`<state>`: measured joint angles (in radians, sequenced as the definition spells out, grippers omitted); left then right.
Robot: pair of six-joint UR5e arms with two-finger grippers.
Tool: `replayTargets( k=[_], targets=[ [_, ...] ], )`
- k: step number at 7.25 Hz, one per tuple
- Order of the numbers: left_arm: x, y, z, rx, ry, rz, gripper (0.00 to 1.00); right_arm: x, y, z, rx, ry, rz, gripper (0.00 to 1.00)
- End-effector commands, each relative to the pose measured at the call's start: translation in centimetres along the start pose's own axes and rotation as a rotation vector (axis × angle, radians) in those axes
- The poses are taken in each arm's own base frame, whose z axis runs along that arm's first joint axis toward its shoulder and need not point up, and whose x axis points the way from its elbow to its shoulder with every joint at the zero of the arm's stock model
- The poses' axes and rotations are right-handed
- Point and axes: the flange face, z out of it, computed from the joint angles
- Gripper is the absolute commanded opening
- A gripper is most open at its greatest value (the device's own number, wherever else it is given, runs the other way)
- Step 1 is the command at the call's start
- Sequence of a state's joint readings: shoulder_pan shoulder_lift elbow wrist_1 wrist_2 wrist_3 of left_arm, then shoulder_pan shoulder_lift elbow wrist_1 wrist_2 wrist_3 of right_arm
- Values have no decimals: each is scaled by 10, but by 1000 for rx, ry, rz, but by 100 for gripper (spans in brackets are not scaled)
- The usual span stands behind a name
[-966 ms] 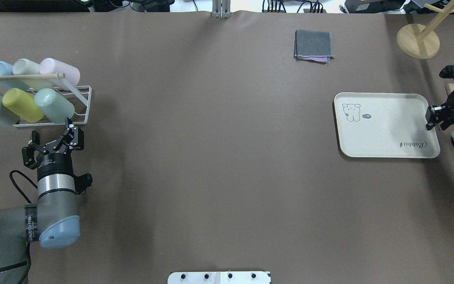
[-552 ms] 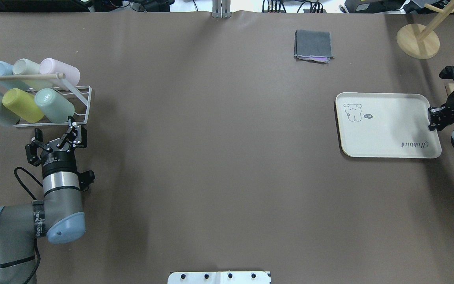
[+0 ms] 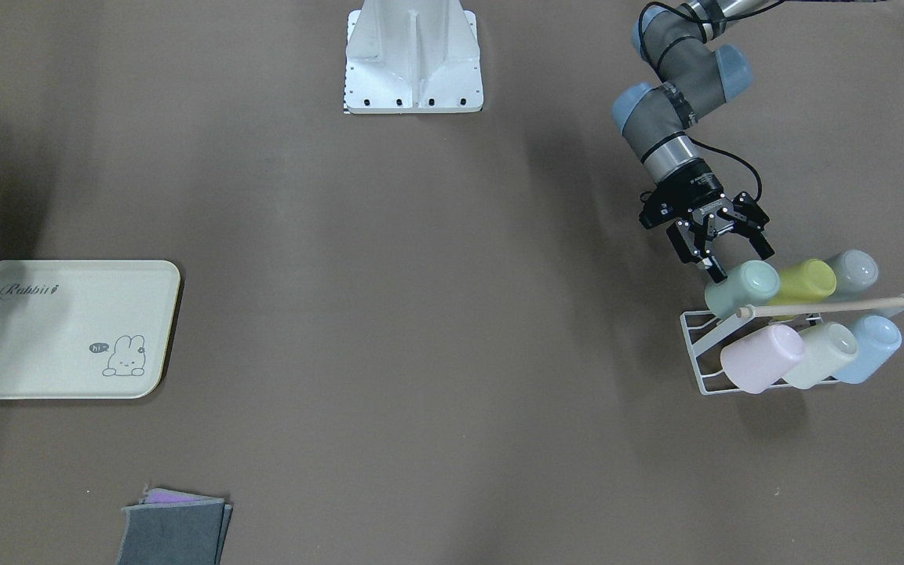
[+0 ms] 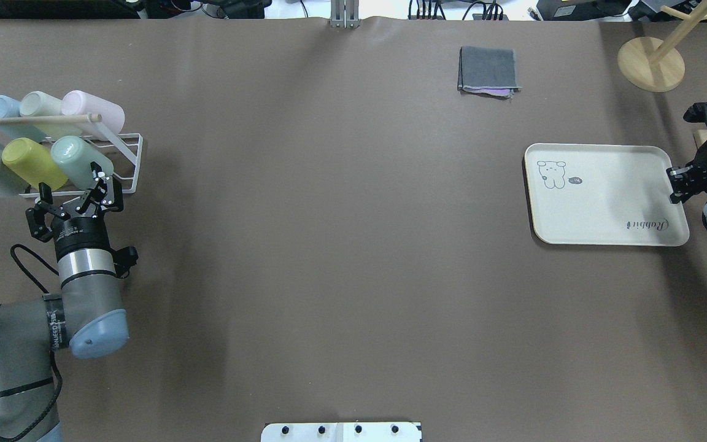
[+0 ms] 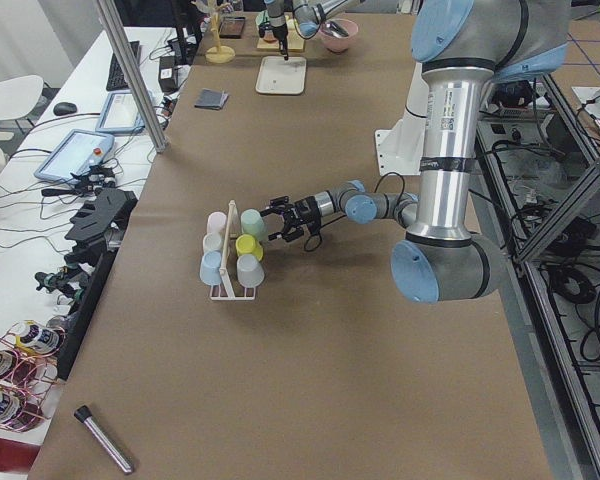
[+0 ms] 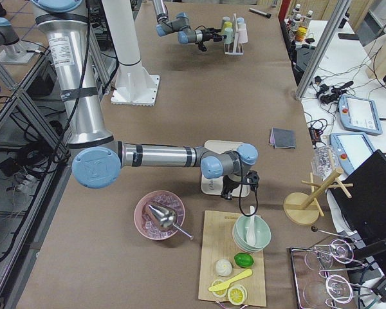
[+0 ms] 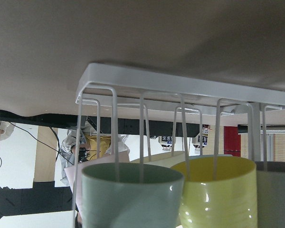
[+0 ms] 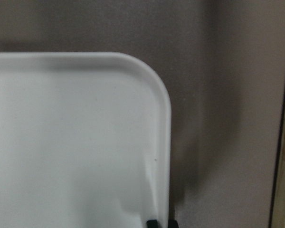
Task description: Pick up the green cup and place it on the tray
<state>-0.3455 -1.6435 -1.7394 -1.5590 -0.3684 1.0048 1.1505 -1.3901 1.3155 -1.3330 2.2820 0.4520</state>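
Note:
The mint green cup [image 4: 80,161] lies tilted in the front row of a white wire rack [image 4: 134,161], at its right end. It also shows in the front view [image 3: 742,286] and in the left wrist view [image 7: 133,194]. My left gripper [image 4: 71,197] is open just in front of the rack. One finger [image 4: 106,186] is beside the green cup's near end and the other is below the lime cup [image 4: 33,164]. The cream Rabbit tray [image 4: 605,193] lies at the far right. My right gripper [image 4: 676,184] is shut on the tray's right rim [image 8: 167,142].
The rack also holds grey, blue, pale whitish-green and pink [image 4: 92,113] cups under a wooden bar [image 4: 28,120]. A folded grey cloth [image 4: 488,70] and a wooden stand [image 4: 651,64] sit at the back. A board with bowls [image 6: 235,257] lies beyond the tray.
My left gripper has moved forward to the rack, still open, and now reaches the green cup's near end. The tray has slid slightly right as my right gripper closed on its rim.

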Motion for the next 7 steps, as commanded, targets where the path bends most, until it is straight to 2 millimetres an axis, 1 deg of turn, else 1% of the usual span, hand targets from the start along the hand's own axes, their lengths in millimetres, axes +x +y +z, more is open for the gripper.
replayTargets(
  k=[1,2,3,5,6,7],
  targets=[
    [-11,-1,9,-13,11,-10,98,-1,0,-4,5,-6,-3,0],
    [-23,-12,11,-14,12,-11,98,-1,1,-5,3,-15,-1,0],
    [-32,-21,15,-17,15,-9,98,4,3,-9,-11,-59,13,0],
    [-29,-14,23,-54,11,-10,98,20,0,-34,-10,-161,53,0],
    [-29,-14,24,-55,11,-12,98,25,0,-43,-9,-195,63,0],
    [-27,-15,25,-55,14,-6,98,25,2,-48,-5,-212,62,0]
  ],
)
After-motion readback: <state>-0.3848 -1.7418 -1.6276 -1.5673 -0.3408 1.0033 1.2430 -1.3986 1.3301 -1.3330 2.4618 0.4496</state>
